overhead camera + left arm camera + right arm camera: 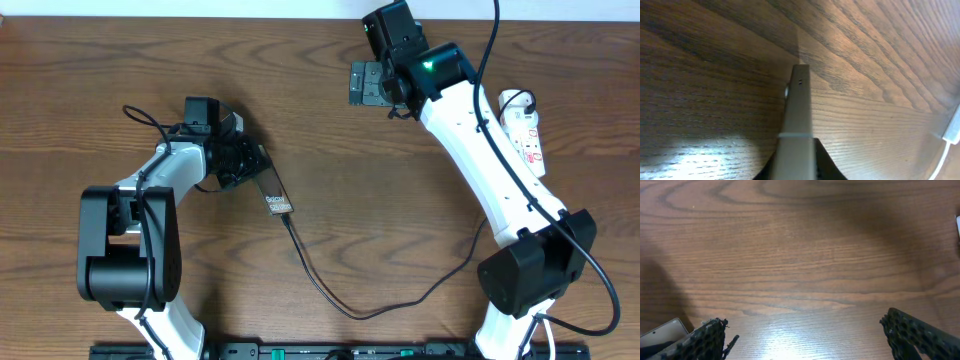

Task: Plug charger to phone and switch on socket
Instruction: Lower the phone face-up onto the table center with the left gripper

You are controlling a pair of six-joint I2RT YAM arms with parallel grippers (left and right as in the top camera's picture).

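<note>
Left gripper (pixel 254 170) clamps the slim bronze-brown phone (pixel 275 196) tilted on edge, left of table centre, white lettering showing; the thin black charger (pixel 322 288) meets its lower end; right gripper (pixel 368 85) gapes empty.

The bronze-brown flat rectangular phone (pixel 275 195) has its upper end showing past the black left gripper (pixel 250 165). At the phone's lower end, whether the thin black charger cable (pixel 330 295) is fully seated is too small to tell. Far right of the phone, the white right arm (pixel 470 140) covers part of the narrow white oblong socket (pixel 530 140); its switches are unreadable.
</note>
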